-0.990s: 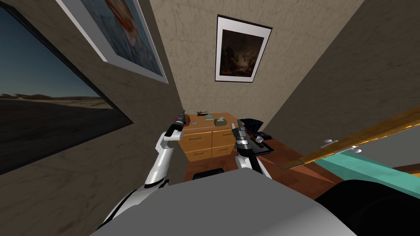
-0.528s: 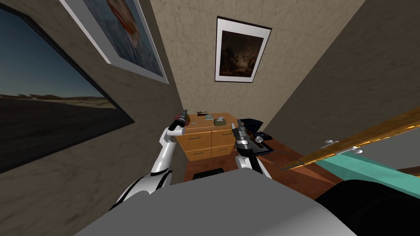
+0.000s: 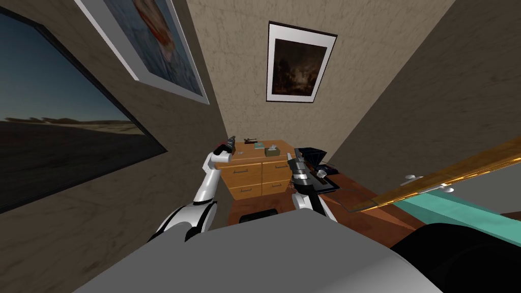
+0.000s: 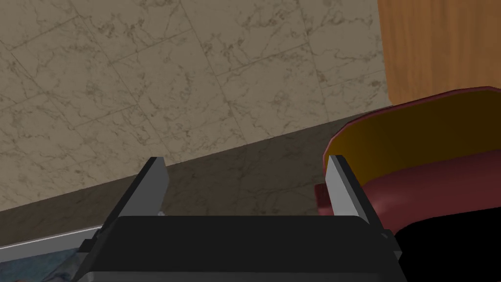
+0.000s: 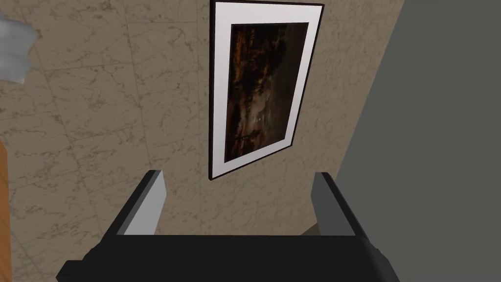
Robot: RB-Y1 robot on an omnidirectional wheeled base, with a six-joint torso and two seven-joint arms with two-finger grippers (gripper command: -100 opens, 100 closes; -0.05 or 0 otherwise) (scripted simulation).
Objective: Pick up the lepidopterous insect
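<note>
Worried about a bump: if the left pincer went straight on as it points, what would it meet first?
Probably the wall, framed by the open left pincer; the red bowl lies just off to one side.

No readable text, labels, brands, numbers or signs on anything in view.

Left claw (image 4: 245,158) and right claw (image 5: 237,173) are raised forward, each with its 2 jaws apart.

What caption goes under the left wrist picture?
Open left gripper beside a dark red bowl, yellow inside, facing a beige wall.
</note>
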